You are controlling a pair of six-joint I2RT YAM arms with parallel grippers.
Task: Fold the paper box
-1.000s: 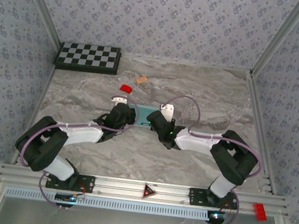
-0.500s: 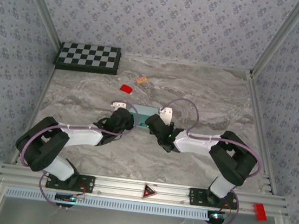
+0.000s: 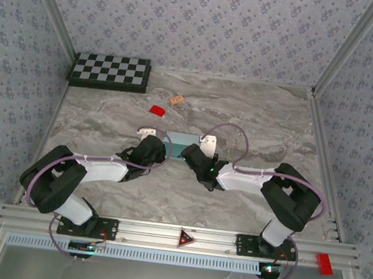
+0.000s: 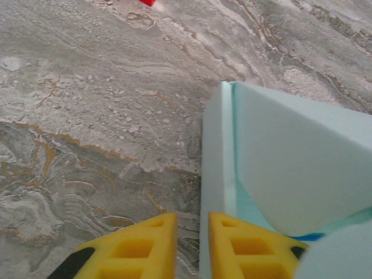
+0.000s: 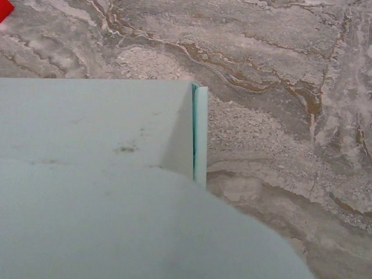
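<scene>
Now | paper box (image 3: 183, 141): 1 (aqua) | red block (image 3: 157, 110): 1 | checkerboard (image 3: 110, 71): 1

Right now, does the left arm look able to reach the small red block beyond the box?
Probably yes. The red block lies on the bare marble table just beyond the left claw, nothing between them; the paper box sits off to its right.

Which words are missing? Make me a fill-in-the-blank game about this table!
1. The checkerboard is black and ____.
2. The small block nearest the paper box is ____.
3. The fingers of the left gripper are ____.
Missing words: white; red; yellow.
</scene>
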